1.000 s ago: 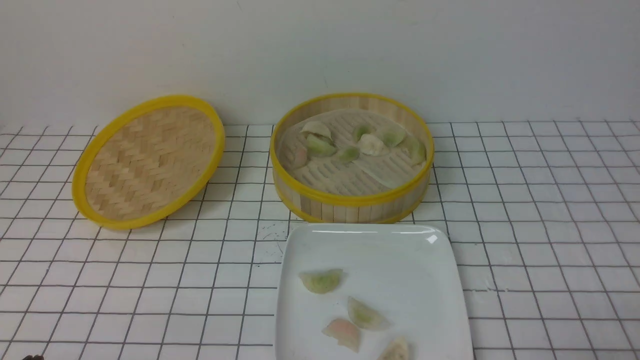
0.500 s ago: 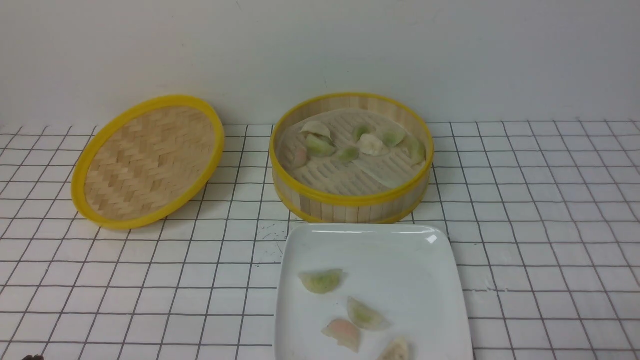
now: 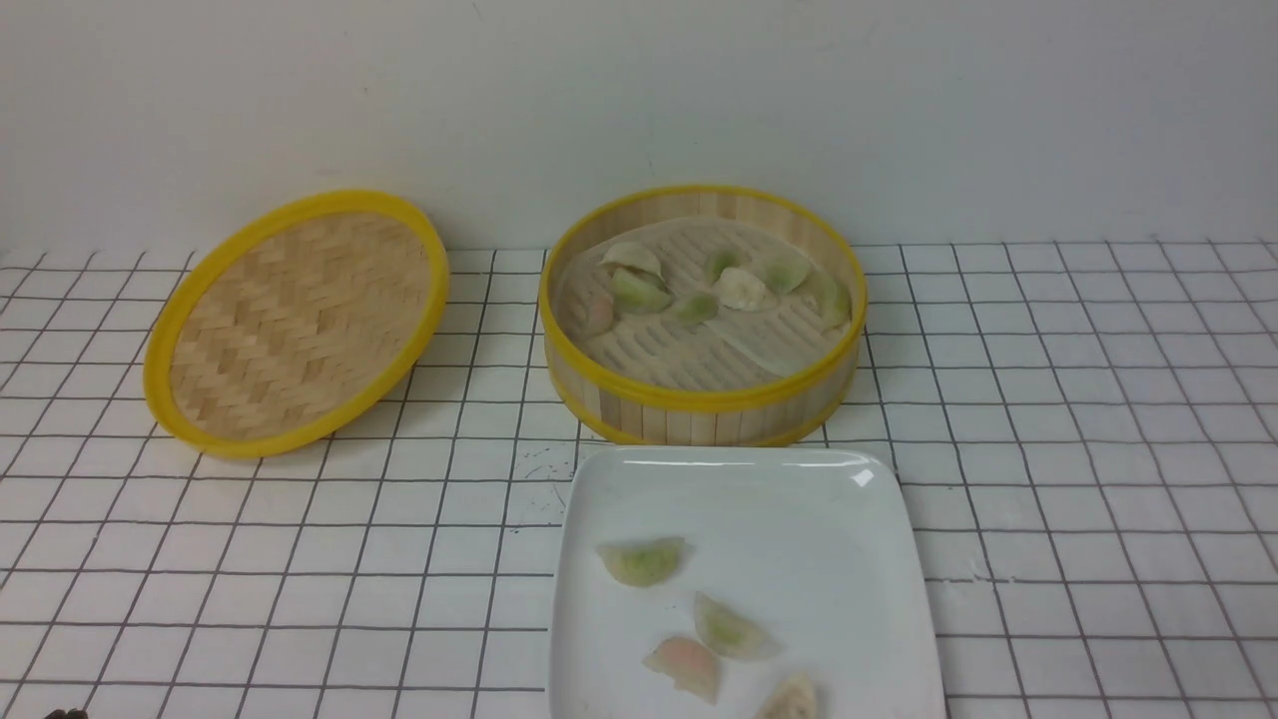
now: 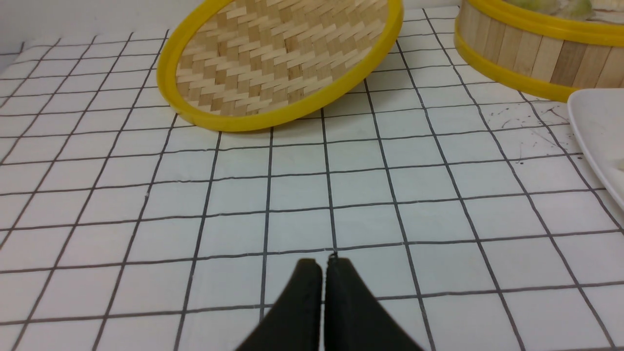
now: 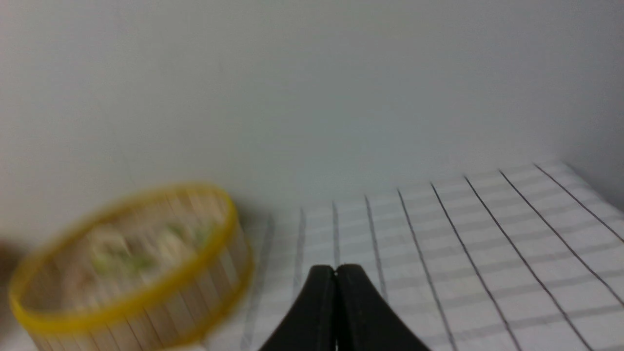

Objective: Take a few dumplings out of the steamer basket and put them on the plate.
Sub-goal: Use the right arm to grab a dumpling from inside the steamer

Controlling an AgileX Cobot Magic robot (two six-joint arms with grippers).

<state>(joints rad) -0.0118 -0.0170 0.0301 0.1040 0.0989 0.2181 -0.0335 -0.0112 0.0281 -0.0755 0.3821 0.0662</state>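
The steamer basket (image 3: 699,404) stands at the back middle of the gridded table and holds several dumplings (image 3: 639,292) on its pale liner. The white plate (image 3: 759,489) lies in front of it with several dumplings (image 3: 644,561) near its front. Neither gripper shows in the front view. In the left wrist view my left gripper (image 4: 324,265) is shut and empty over bare table, short of the lid, with the basket (image 4: 526,53) and plate edge (image 4: 594,131) off to one side. In the right wrist view my right gripper (image 5: 335,270) is shut and empty, with the blurred basket (image 5: 146,292) beside it.
The flat woven lid (image 3: 300,320) with its yellow rim leans tilted at the back left; it also shows in the left wrist view (image 4: 282,58). A pale wall (image 3: 639,100) runs behind the table. A small dark thing (image 3: 65,713) peeks in at the front left corner.
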